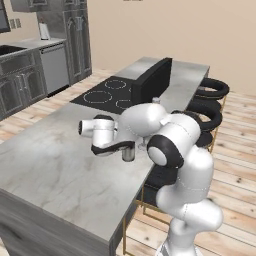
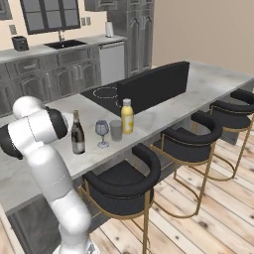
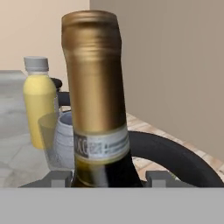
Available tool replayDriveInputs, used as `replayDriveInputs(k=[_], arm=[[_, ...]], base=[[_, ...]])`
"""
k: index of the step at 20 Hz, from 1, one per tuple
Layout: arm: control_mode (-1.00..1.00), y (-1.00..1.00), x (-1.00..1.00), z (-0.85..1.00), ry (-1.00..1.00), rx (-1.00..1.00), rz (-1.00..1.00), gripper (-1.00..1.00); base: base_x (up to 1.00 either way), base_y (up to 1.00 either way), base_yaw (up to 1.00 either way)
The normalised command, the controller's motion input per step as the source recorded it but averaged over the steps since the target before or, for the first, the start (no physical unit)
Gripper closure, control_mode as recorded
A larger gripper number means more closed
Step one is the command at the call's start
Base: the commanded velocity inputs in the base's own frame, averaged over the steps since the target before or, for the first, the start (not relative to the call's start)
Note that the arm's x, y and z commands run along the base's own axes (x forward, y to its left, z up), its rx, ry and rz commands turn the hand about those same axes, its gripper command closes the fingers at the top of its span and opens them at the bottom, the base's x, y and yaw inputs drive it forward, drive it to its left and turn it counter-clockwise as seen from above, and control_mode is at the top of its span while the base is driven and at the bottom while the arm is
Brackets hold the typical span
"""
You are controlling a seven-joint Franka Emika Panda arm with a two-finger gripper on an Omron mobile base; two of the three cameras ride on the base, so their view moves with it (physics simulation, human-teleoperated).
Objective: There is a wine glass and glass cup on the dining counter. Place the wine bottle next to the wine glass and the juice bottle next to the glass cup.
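Wine bottle [image 3: 98,105] upright on the dining counter [image 2: 208,82], gold-foil neck rising between the finger tips of the pincer [image 3: 105,177], jaws closed on it. Just beyond: wine glass [image 2: 102,131], then glass cup [image 2: 116,130], then yellow juice bottle [image 3: 38,107] farthest out.

A glossy white arm [image 1: 187,185] is showing as a chain of fat, rounded segments, each one swelling where it meets the next. Dark, near-black discs and bands are capping its joints [image 1: 161,151], standing out sharply against the pale shell. At the far end a white hand [image 1: 102,131] with a black ring is carrying a dark grey gripper [image 1: 128,151], whose small grey finger tips [image 3: 59,178] are looking blocky and matte.
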Motion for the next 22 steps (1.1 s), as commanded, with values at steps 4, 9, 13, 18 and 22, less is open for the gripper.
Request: replayDriveInputs(k=[4,9,13,18,22], arm=[[-1.0,-0.02,0.06,-0.06,-0.06,0.0,0.0,1.0],[-1.0,-0.11,0.07,-0.05,-0.03,0.0,0.0,1.0],[-1.0,-0.16,0.05,-0.04,-0.01,0.0,0.02,1.0],[-1.0,-0.08,-0.02,-0.14,-0.09,0.0,0.04,1.0],[-1.0,-0.11,-0.04,-0.17,-0.15,0.0,0.03,1.0]], base=[[0.0,0.0,0.0],[0.0,0.0,0.0],[0.0,0.0,0.0],[0.0,0.0,0.0],[0.0,0.0,0.0]])
